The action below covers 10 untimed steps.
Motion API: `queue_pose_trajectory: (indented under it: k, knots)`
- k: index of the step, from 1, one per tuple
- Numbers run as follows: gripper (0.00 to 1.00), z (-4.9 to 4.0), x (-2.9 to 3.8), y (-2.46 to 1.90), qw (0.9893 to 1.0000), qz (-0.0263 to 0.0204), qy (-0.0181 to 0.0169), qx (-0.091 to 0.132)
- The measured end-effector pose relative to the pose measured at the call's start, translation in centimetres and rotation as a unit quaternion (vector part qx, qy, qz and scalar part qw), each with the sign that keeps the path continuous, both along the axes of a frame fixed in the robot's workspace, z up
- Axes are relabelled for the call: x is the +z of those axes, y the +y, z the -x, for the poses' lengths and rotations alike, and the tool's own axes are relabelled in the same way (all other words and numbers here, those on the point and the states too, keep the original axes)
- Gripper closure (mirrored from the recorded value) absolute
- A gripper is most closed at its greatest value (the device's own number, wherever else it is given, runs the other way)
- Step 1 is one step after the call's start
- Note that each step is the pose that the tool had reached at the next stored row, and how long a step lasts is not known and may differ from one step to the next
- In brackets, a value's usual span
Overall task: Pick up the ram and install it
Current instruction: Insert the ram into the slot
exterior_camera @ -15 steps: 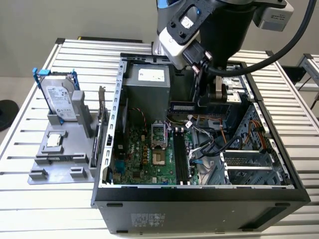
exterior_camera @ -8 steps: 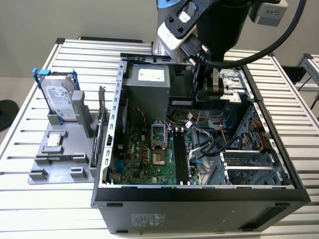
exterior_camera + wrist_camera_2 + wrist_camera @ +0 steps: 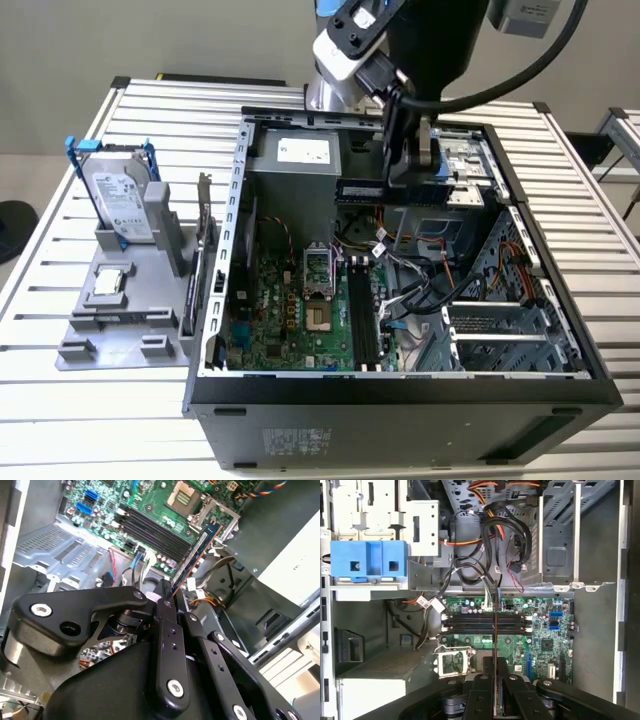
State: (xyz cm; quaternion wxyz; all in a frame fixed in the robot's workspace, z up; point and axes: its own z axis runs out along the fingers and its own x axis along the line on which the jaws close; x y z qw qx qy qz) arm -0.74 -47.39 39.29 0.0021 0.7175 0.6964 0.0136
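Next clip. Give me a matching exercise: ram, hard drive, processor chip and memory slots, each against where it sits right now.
Things:
1. ram
2. hard drive
3. processor chip
4. memory slots

Places:
A. lying flat on the grey stand outside the case
B. on the motherboard, unfilled
C. clamped in the jaws of the gripper, above the motherboard
D. standing upright on the grey stand

Pairs: 1-C, 2-D, 3-A, 4-B

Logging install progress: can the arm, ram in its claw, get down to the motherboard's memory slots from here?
Probably yes. The claw holds the ram above the open case, and the memory slots lie uncovered below; the cables sit beside them, not across.
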Motion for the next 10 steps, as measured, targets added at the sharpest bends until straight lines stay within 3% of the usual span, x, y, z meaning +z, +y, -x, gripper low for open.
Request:
queue_pose_trajectory:
  k: [10]
  knots:
    - [1.00,0.00,0.00,3.51,1.0000,0.0000,0.0000,0.000]
